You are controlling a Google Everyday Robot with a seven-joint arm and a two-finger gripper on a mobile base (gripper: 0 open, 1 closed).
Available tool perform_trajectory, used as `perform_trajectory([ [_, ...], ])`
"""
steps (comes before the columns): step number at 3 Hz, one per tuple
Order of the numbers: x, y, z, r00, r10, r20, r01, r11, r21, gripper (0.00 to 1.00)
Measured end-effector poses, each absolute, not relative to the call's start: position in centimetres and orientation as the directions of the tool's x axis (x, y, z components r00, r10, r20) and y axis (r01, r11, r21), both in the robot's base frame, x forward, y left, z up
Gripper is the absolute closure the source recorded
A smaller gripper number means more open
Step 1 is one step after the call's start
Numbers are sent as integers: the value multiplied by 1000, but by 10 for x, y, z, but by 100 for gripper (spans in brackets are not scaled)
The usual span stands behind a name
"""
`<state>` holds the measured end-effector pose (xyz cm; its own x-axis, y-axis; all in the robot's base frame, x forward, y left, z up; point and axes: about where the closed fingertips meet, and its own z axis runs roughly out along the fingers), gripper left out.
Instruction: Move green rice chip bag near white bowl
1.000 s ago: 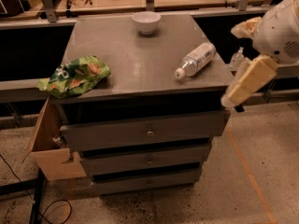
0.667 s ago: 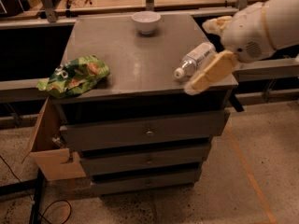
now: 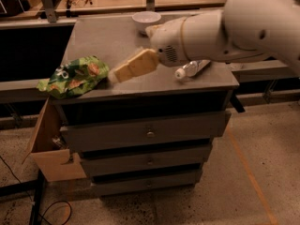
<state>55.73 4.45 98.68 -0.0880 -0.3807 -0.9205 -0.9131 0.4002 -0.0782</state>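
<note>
My desk is a grey cabinet with a flat, dull top and three drawer fronts below, the upper two each showing a small knob in the middle. Three things lie on the top. The green rice chip bag sits crumpled at the front-left corner, part of it hanging out over the left edge. The white bowl stands upright at the back edge, about midway along it. A clear plastic bottle lies on its side near the right edge, cap towards the front, partly hidden by my arm. My end effector hangs over the front part of the top, just beside the bag's right end.
</note>
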Motion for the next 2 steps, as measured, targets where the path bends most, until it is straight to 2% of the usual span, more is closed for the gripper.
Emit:
perform_trajectory([
  [1,579,49,1002,-87,-323,-942,-876,476,-82,0],
  [2,576,53,992,-90,-381,-920,-866,487,-117,0],
])
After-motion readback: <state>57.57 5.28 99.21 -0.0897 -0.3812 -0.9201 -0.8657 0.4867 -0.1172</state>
